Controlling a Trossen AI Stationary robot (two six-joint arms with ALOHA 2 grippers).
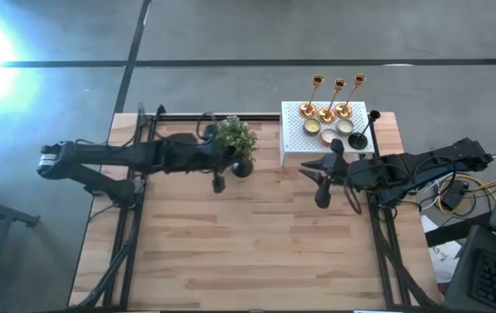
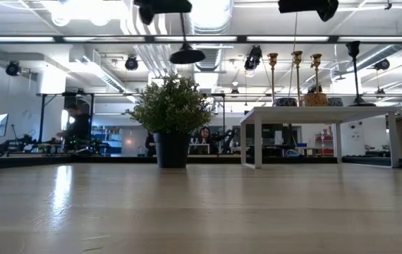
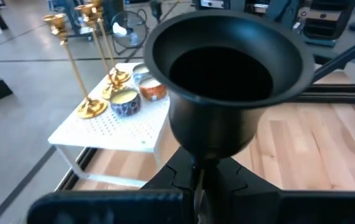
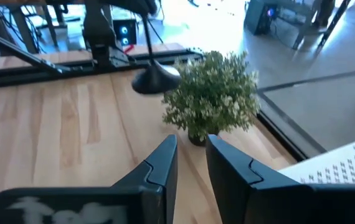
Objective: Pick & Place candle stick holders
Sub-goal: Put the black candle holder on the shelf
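**Black holder aloft in the left pincer, on its way across the counter**

The left pincer [image 3: 199, 180] is pressed together on the stem of a black candle stick holder [image 3: 224, 81], its flared cup filling the left wrist view; from the low view the holder's round base [image 2: 187, 55] hangs well above the counter [image 1: 257, 243], just over the potted plant [image 1: 236, 139]; the step in hand reads as the carry, lifted and not yet set down. On the white perforated box [image 1: 296, 139] at the counter's far right stand three gold candle stick holders [image 1: 339, 96] among small candle jars [image 3: 127, 102], with a second black holder [image 1: 365, 130] at the box's right edge. The right pincer [image 4: 190, 165] hovers over the counter just in front of the box, its fingers a narrow gap apart and pinching nothing, pointed toward the plant. By my reading the next move calls for the left arm to clear the plant's foliage, bring the holder upright over its resting spot, lower until the base sits flat, and only then spread its fingers; the tall, slim stem is likely to tip if released off level; where exactly it is meant to land cannot be told from these views.
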